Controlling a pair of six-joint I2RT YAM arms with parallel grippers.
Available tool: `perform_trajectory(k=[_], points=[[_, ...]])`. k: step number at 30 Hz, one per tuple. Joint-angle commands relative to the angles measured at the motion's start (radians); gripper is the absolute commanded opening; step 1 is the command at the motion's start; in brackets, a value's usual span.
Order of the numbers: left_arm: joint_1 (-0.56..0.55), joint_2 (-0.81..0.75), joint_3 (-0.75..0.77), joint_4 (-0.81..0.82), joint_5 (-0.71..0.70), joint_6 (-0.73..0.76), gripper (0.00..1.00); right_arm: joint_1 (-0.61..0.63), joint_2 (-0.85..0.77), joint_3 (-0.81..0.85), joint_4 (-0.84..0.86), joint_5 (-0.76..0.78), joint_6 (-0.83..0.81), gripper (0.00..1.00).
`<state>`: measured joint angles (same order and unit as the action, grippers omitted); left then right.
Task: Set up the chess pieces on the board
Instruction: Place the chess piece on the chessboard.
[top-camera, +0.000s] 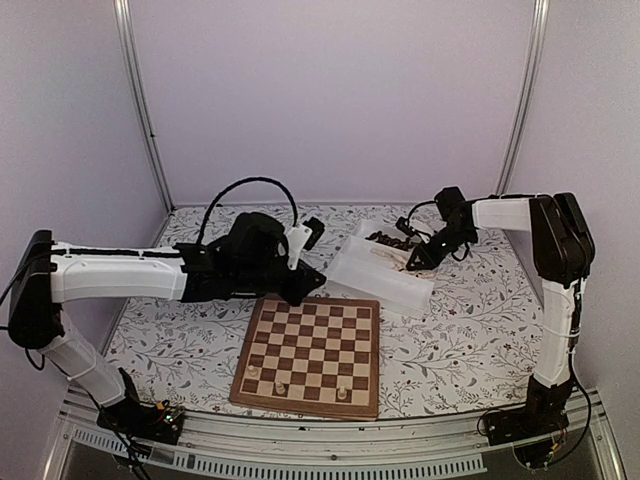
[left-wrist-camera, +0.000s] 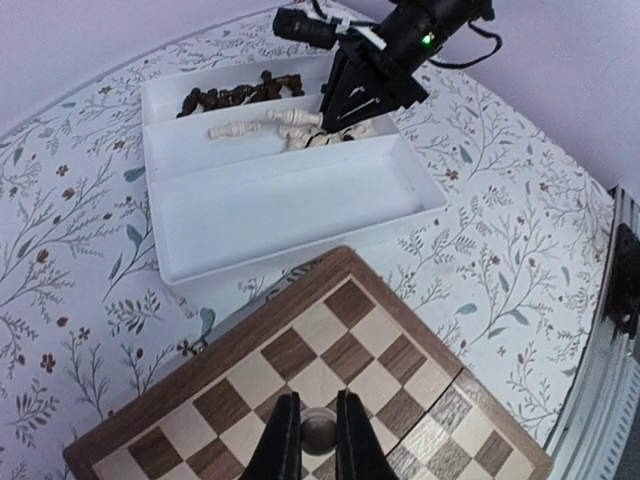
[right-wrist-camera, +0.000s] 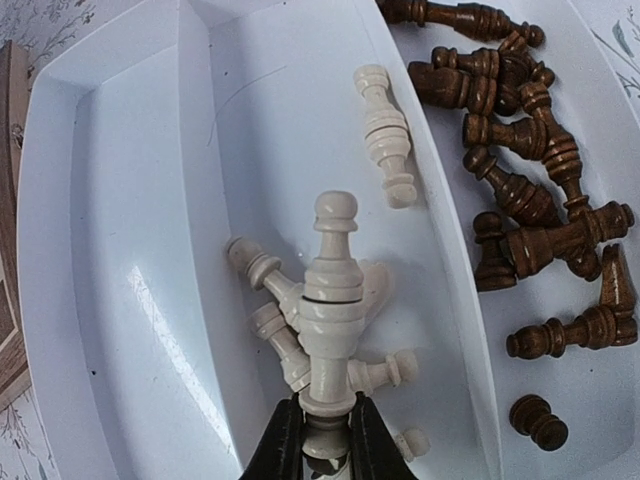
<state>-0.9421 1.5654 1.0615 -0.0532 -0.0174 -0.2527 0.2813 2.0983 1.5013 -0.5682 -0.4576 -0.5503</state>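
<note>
Top view: board (top-camera: 310, 350) at worktop's near edge; three pale pieces (top-camera: 281, 385) upright on near row; tray (top-camera: 385, 270) just beyond, probably so both arms reach it.
Left wrist: left end effector (left-wrist-camera: 318, 445) closed on small piece (left-wrist-camera: 318, 430), colour unclear, well above far squares; likely placing.
Right wrist: right end effector (right-wrist-camera: 325, 440) clamped on base of pale piece (right-wrist-camera: 332, 290) above tray's pale compartment; base grip likely suits upright setting; dark pieces (right-wrist-camera: 530, 190) in neighbouring compartment.

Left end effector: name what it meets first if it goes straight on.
Likely the board: the left end effector, shut on a chess piece, points down at its squares; still well above them.
</note>
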Motion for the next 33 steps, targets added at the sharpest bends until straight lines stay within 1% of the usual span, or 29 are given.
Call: perform_trajectory(k=[1,4,7,10,15,25,33], points=[[-0.052,-0.139,-0.148,-0.097,-0.146,-0.016,0.02,0.004,-0.032,-0.016,0.03,-0.019,-0.009,0.08],[-0.083,-0.224,-0.244,-0.116,-0.167,-0.041,0.03,0.004,-0.031,-0.016,0.031,-0.02,-0.008,0.08],[-0.106,-0.291,-0.33,-0.129,-0.159,-0.046,0.03,0.003,-0.032,-0.016,0.034,-0.019,-0.009,0.08],[-0.123,-0.334,-0.386,-0.144,-0.147,-0.046,0.04,0.003,-0.032,-0.015,0.035,-0.016,-0.009,0.08],[-0.147,-0.361,-0.423,-0.151,-0.149,-0.055,0.04,0.004,-0.032,-0.013,0.035,-0.011,-0.009,0.09],[-0.186,-0.32,-0.435,-0.188,-0.15,-0.049,0.05,0.004,-0.035,-0.012,0.033,-0.015,-0.002,0.08],[-0.216,-0.315,-0.449,-0.211,-0.141,-0.061,0.05,0.003,-0.035,-0.01,0.031,-0.018,-0.002,0.09]])
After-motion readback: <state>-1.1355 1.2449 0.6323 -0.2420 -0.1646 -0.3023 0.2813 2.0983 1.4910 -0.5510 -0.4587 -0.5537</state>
